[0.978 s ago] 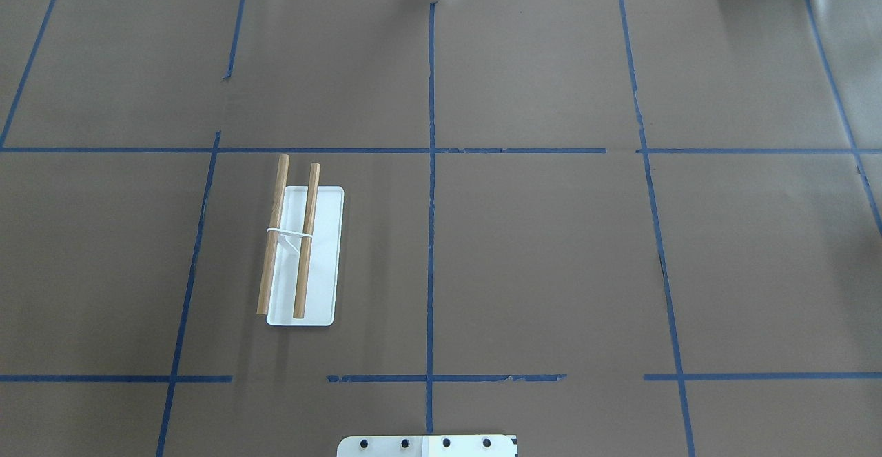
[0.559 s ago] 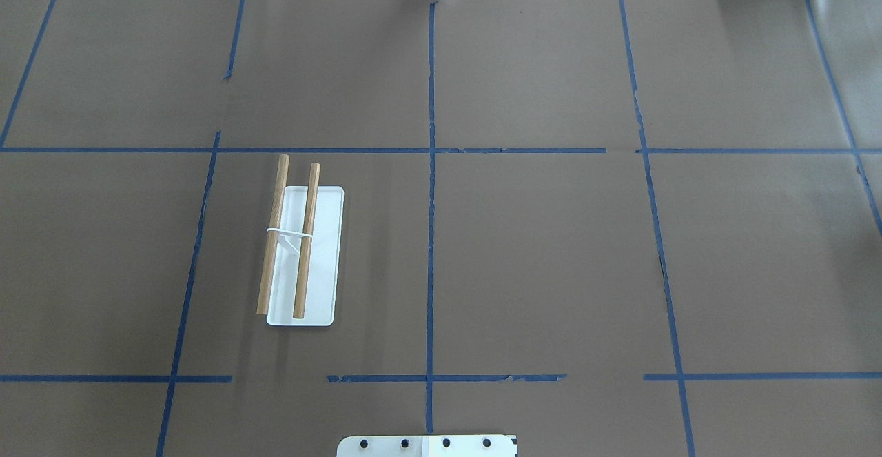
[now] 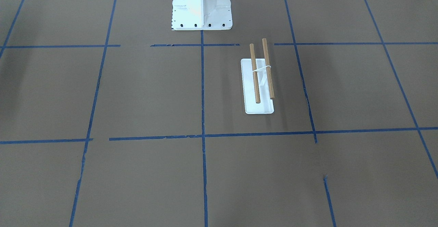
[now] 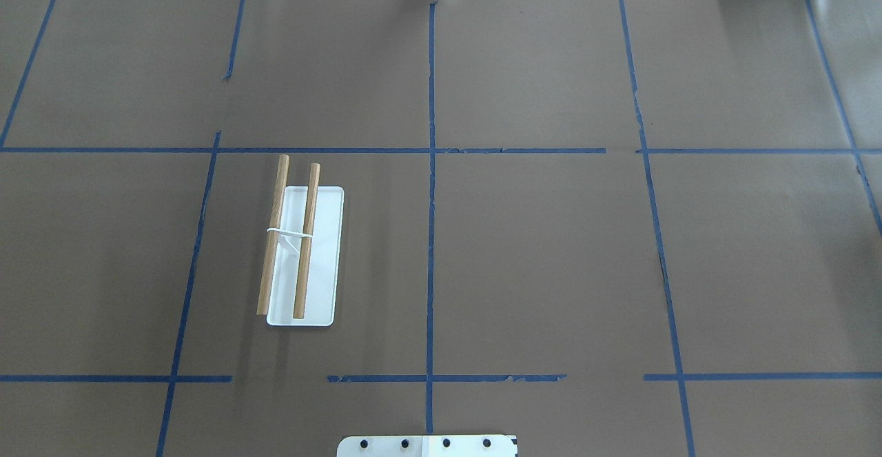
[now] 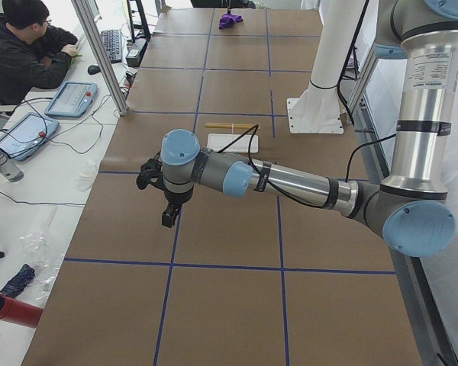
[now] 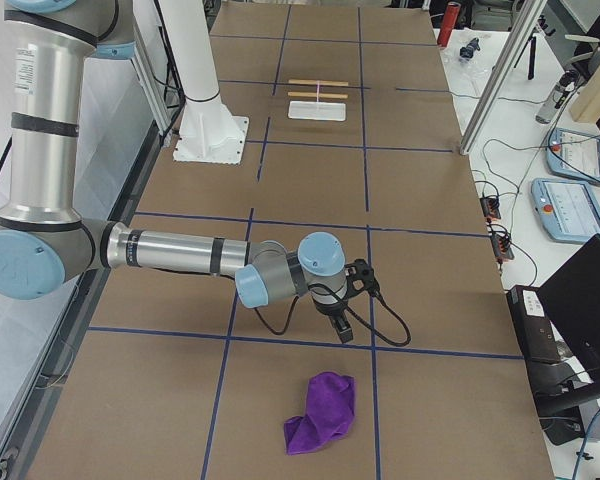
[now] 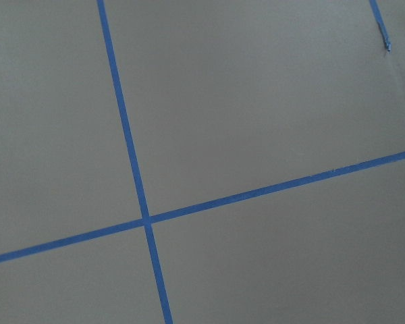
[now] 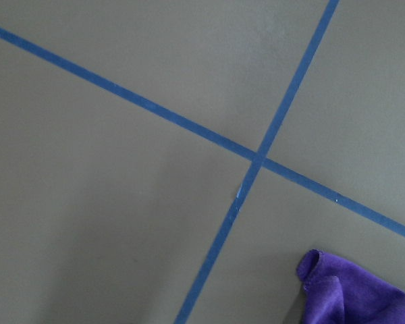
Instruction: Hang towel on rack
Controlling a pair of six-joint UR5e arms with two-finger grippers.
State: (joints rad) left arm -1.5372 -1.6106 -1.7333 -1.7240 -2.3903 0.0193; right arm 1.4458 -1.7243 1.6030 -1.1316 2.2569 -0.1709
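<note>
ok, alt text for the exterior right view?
The robot's right arm reaches low over the brown table, its hand just short of a crumpled purple towel. The rack, bare, stands far down the table.

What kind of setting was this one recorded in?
Most likely a robotics lab workcell: a brown paper-covered table gridded with blue tape, a dark-jacketed person seated alongside it, and a pale blue handheld control pendant near that person.
</note>
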